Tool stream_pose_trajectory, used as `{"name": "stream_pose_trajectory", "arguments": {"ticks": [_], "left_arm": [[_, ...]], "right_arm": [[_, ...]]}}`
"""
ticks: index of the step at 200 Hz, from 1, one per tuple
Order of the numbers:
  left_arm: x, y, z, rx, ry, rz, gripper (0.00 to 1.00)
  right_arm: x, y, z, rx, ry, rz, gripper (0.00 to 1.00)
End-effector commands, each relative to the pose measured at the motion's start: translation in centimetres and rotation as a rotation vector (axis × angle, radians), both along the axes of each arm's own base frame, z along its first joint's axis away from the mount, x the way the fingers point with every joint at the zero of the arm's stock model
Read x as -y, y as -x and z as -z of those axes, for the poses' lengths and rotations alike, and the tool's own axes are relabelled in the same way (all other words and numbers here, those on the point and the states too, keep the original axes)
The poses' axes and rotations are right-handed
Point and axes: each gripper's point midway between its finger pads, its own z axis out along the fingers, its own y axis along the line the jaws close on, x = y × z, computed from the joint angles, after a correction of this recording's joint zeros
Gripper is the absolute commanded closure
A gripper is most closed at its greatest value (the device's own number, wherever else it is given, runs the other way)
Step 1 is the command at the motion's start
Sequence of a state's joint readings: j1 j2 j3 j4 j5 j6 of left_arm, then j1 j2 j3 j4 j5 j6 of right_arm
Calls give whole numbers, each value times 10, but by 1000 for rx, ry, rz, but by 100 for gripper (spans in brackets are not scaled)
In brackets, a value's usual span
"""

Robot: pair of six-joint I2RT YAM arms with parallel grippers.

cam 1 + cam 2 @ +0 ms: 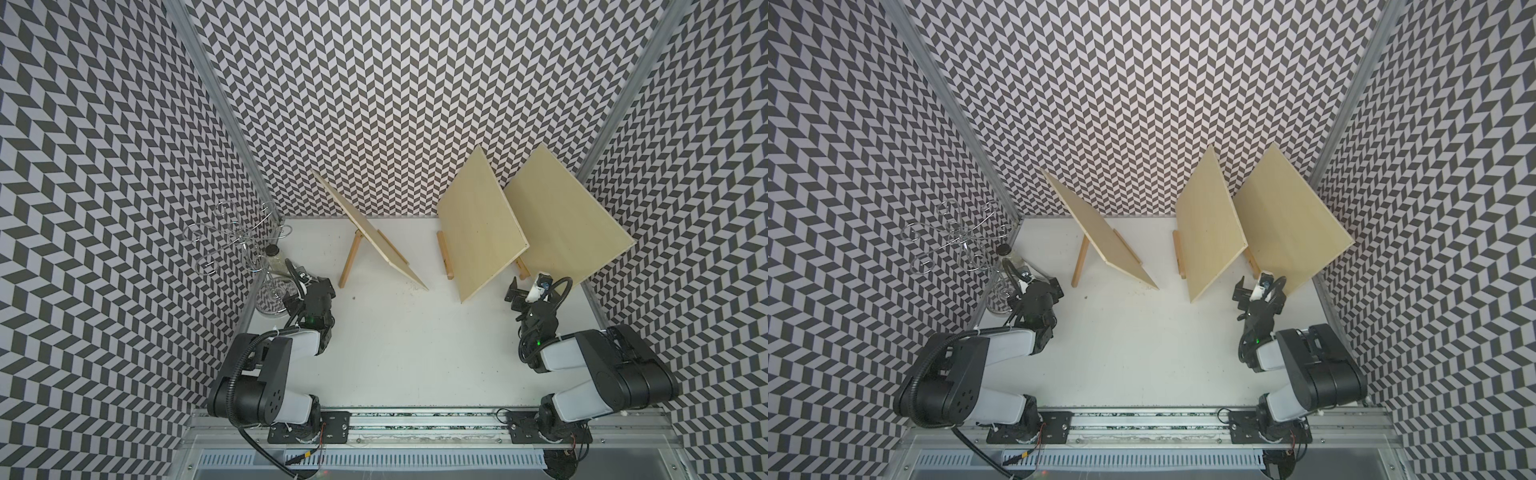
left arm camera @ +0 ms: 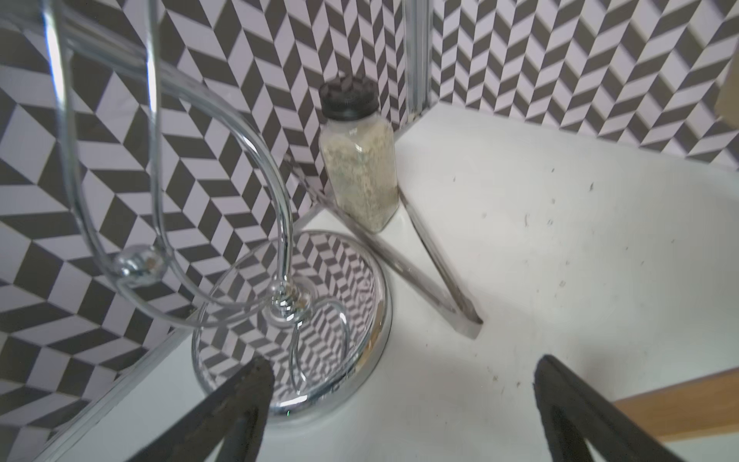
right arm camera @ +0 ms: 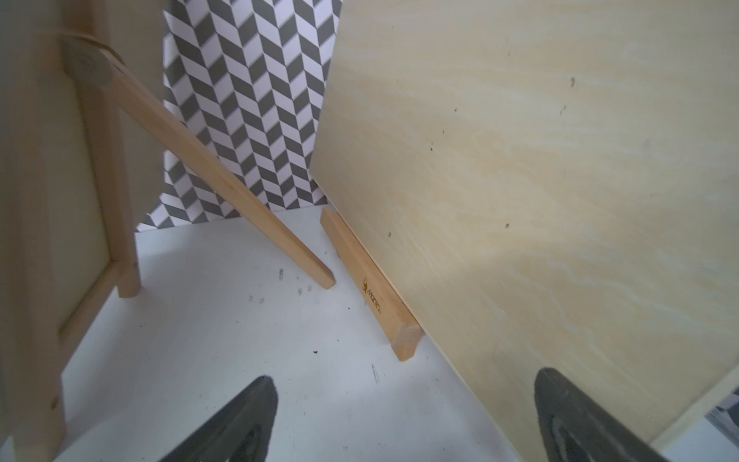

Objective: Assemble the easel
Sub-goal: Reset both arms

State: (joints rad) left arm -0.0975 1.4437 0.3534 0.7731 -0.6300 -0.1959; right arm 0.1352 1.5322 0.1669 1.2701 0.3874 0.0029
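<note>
Right fingers (image 3: 560, 396) spread, empty; easel ledge (image 3: 372, 288) just ahead.

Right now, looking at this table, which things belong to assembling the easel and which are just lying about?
Belong to the job:
- left board
- middle board
- right board
- easel leg and ledge

Just lying about:
- chrome wire stand
- spice jar
- metal tongs

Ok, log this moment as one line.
left gripper: open, empty, near chrome rack | right gripper: open, empty, facing right board | left board, middle board: propped up
</note>
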Motion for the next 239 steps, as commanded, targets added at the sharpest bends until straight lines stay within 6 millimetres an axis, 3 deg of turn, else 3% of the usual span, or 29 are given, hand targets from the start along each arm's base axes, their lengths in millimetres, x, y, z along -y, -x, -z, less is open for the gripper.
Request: {"name": "stream_pose_trajectory", "arguments": {"ticks": [1, 21, 48, 58, 68, 77, 82, 121, 132, 137, 161, 177, 190, 193, 215, 239], "left_arm": [[3, -5, -36, 238, -3, 108, 0], [13, -8, -35, 218, 9, 189, 0], [50, -5, -34, 264, -71, 427, 0], [50, -6, -40, 302, -90, 431, 0], [50, -15, -25, 198, -34, 435, 0], [49, -15, -29, 233, -54, 438, 0], [49, -12, -33, 259, -66, 436, 0], [50, -17, -29, 218, -58, 431, 0], [51, -18, -27, 204, -52, 429, 0], [50, -18, -27, 209, -57, 428, 0], [50, -17, -28, 211, -59, 423, 0], [49, -17, -28, 217, -61, 419, 1], [50, -17, -28, 213, -60, 419, 0], [50, -17, -28, 213, -60, 420, 0], [50, -17, -28, 215, -61, 419, 0], [50, -17, -28, 213, -61, 418, 1]], "right_arm": [[-17, 2, -38, 190, 32, -118, 1], [-20, -8, -25, 81, 24, -133, 1], [-11, -12, -28, 125, 6, -87, 1], [-11, -16, -25, 93, 4, -92, 1], [-13, -17, -19, 69, -4, -117, 1], [-24, -19, -16, 56, 6, -210, 1], [-28, -28, -27, 86, 11, -253, 1], [-42, -25, -28, 93, 19, -396, 1], [-41, -22, -34, 117, 29, -386, 1], [-43, -11, -26, 107, 34, -384, 1], [-54, 11, -37, 188, 75, -430, 1], [-59, -2, -32, 147, 58, -492, 1], [-62, -12, -16, 58, 32, -552, 1], [-62, -18, -25, 79, 38, -560, 1], [-58, -17, -29, 97, 48, -525, 1], [-27, -11, -28, 121, 30, -234, 1]]}}
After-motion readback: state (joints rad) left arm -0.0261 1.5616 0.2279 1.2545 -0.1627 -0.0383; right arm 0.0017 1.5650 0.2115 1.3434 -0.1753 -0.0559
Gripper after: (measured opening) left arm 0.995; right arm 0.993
